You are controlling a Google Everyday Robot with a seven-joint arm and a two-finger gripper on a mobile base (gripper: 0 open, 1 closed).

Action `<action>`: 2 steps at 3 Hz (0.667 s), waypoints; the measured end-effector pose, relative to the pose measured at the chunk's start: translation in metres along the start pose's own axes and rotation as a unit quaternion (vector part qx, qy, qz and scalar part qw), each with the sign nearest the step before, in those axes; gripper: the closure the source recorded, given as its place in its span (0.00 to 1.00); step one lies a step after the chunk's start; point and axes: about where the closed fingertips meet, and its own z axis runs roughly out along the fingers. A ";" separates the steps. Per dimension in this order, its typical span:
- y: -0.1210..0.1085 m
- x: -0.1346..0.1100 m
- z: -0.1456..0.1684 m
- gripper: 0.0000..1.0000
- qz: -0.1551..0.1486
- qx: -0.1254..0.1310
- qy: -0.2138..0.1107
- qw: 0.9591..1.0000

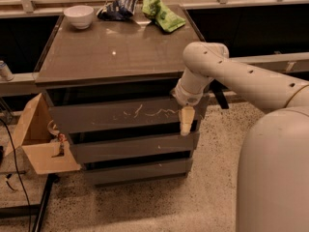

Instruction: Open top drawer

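Observation:
The top drawer (111,116) is the tallest grey-brown front panel of the cabinet, with white scratch marks across its middle. It looks closed, roughly flush with the two shorter drawers below. My gripper (186,124) hangs from the white arm at the drawer's right end. Its pale fingertips point down over the right edge of the panel, near the gap below it.
On the cabinet top (116,47) stand a white bowl (78,15), a dark snack bag (116,8) and a green bag (163,14). A cardboard box (41,141) sits at the lower left. My white robot body (275,173) fills the right side.

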 end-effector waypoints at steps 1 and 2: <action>-0.003 0.000 0.006 0.00 -0.001 -0.007 -0.002 1.000; -0.002 -0.001 0.009 0.00 -0.003 -0.022 -0.003 1.000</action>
